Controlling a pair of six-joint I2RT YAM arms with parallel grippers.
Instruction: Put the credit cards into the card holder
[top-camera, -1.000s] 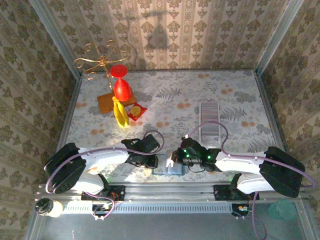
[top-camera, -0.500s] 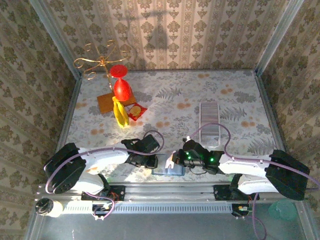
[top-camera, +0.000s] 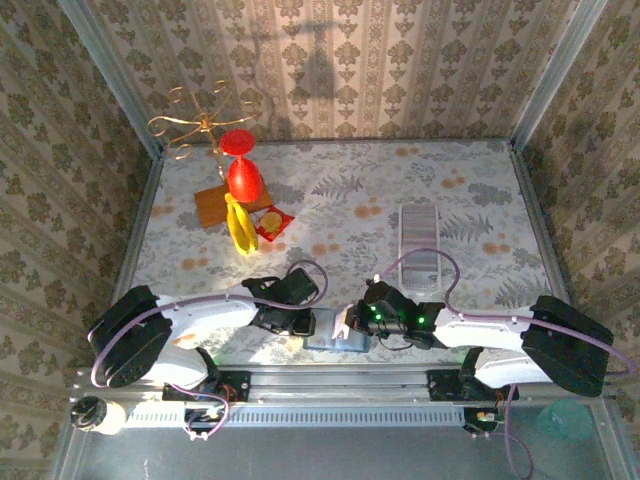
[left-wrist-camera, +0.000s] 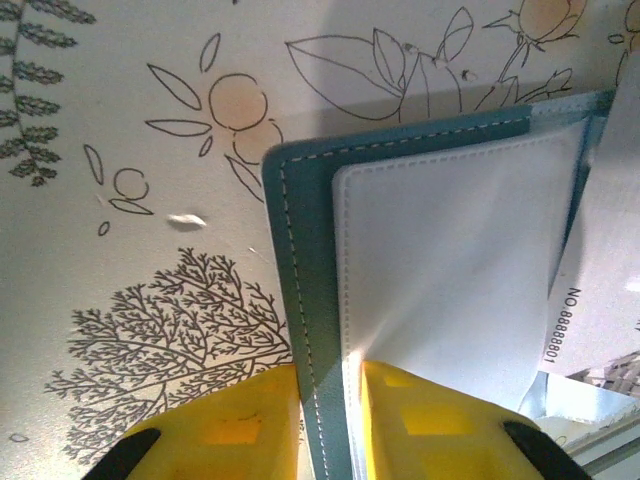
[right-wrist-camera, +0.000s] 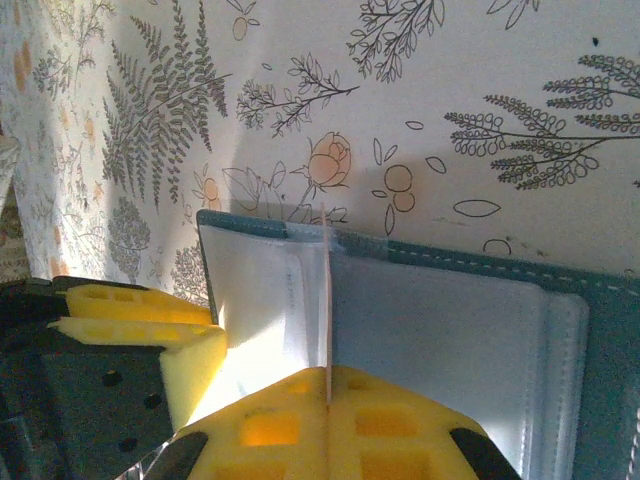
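The dark-teal card holder (top-camera: 330, 341) lies open at the table's front edge, its white inner pockets (left-wrist-camera: 450, 270) facing up. My left gripper (left-wrist-camera: 330, 405) is part open over the holder's stitched teal edge, one yellow finger (left-wrist-camera: 225, 425) on each side. My right gripper (right-wrist-camera: 328, 385) is shut on a thin credit card (right-wrist-camera: 327, 290), seen edge-on and standing upright with its far end at the holder's pocket seam. In the left wrist view this white card (left-wrist-camera: 600, 290) shows a printed number at the holder's right side. Both grippers (top-camera: 312, 322) (top-camera: 350, 322) meet over the holder (right-wrist-camera: 470, 320).
A red goblet (top-camera: 241, 165), a banana (top-camera: 239, 225), a snack packet (top-camera: 272, 222), a wooden board (top-camera: 210, 205) and a gold wire stand (top-camera: 195, 120) sit at the back left. A ribbed clear tray (top-camera: 420, 245) lies right of centre. The metal rail (top-camera: 330, 380) runs just below the holder.
My right gripper has shifted slightly nearer and lower over the holder with the card. The left gripper has kept its place.
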